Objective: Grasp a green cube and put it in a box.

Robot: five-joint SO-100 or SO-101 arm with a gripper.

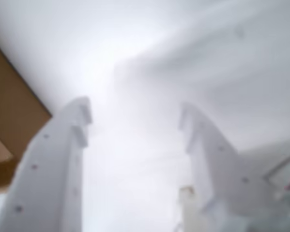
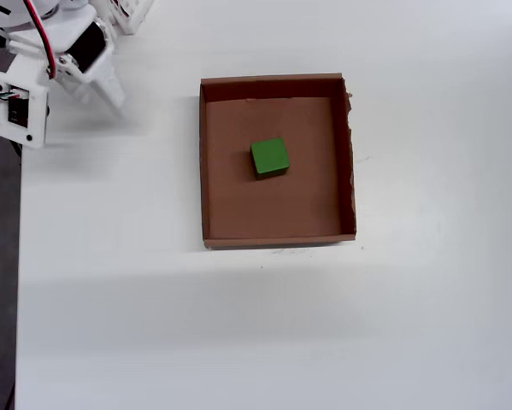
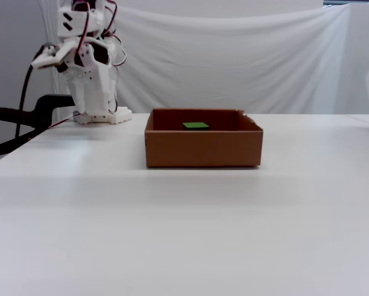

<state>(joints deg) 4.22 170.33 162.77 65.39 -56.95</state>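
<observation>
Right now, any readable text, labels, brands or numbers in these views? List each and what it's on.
None readable.
The box: plain brown cardboard, no print on the walls or floor that show.
The green cube: plain faces, no marking.
The arm: white parts and wires, no legible label in the overhead or fixed view.
The gripper: wrist view is too blurred to read anything; only small dots show on the fingers.

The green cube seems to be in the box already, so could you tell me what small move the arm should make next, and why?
Probably none beyond staying folded back. The green cube lies on the floor of the box, and the pincer is open, empty and off to the side, so the job looks done.
</observation>
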